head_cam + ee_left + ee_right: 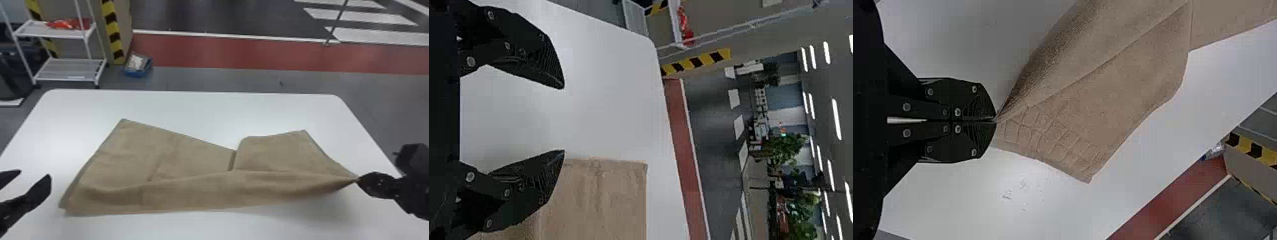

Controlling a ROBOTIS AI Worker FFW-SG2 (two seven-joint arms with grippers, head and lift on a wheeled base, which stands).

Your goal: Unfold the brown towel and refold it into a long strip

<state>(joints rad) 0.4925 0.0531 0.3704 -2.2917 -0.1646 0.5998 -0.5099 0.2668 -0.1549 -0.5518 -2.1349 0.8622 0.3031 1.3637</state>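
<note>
The brown towel point(191, 191) lies across the white table, its near edge running as a raised fold toward the right. My right gripper point(359, 181) is shut on its near right corner, which is pulled to a point; the right wrist view has that gripper point(994, 120) pinching the towel point(1113, 90). Left of the towel, my left gripper point(35, 174) stands open and apart from the near left corner. In the left wrist view the left gripper point(564, 119) has nothing between its fingers, and one fingertip overlaps the view of the towel point(604, 200).
The white table point(191, 108) extends beyond the towel on all sides. Behind it on the floor are a white wire shelf point(68, 68) at the left and a blue box point(138, 66).
</note>
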